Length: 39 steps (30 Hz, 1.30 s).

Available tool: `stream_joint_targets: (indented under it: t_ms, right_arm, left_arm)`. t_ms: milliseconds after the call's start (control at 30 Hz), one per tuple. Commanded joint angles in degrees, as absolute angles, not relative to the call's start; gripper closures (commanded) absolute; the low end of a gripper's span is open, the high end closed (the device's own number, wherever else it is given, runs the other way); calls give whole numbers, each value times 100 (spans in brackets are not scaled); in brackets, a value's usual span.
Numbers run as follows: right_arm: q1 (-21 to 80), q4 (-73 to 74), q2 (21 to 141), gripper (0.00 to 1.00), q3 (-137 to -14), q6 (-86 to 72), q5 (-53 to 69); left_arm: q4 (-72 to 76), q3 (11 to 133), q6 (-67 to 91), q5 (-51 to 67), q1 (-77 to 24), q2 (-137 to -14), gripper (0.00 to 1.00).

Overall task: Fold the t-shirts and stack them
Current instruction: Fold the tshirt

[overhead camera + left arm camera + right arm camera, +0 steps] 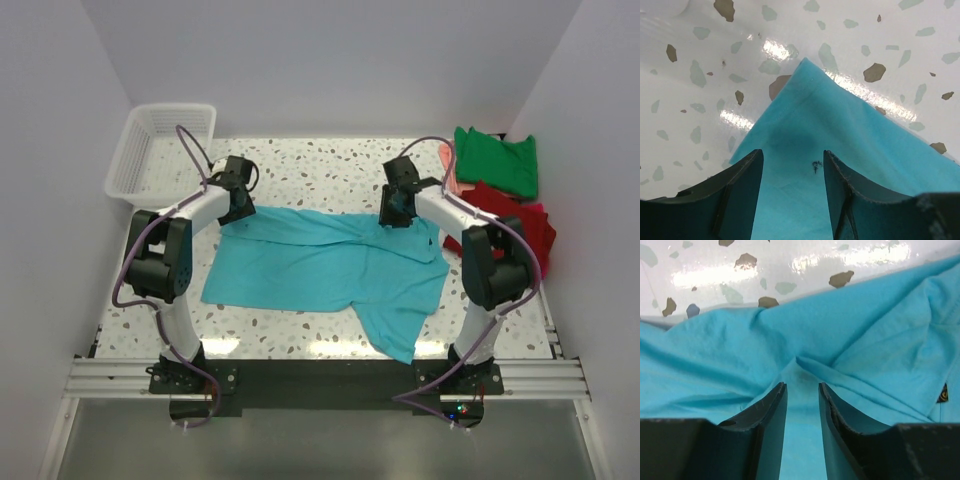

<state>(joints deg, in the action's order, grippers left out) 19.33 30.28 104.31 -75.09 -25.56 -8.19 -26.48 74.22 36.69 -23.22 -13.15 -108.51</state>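
Note:
The turquoise t-shirt (320, 265) lies spread and rumpled on the speckled table, one part hanging toward the front edge. My left gripper (238, 205) is at its far left corner. In the left wrist view the gripper (792, 160) is open, with its fingers either side of the flat cloth (840, 130). My right gripper (393, 212) is at the shirt's far right edge. In the right wrist view the gripper (802, 387) is part open at a raised fold of the cloth (860, 335), and wrinkles spread out from the fingertips. Green (497, 160), red (510, 225) and salmon-pink (450, 170) shirts lie at the right.
A white lattice basket (150, 150) stands at the back left corner. White walls enclose the table on three sides. The shirt pile at the right lies close to the right arm's elbow.

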Motion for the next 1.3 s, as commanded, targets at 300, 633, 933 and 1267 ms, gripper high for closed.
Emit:
stream_joint_targets:
  t_ms: [300,633,933,1267]
  right_arm:
    - [1907,3111,11329,65,-8560,-2285,-879]
    - [1969,3419,11250,67,-8420,-2355,-1002]
    - [2021,3559,11311,71,-8385,-2364,-923]
    - [2039,3753,11242,100,-8411,-2382,-975]
  left_arm:
    - [-2434,7550,3401,-2109,-1310,-10644,43]
    - [-2426,7576,3410,-2127,-1310,-10687,43]
    - [-2426,7567,3410,-2118,-1310,-10661,43]
    - [-2426,7488,3410,-2118,-1310,-10538,43]
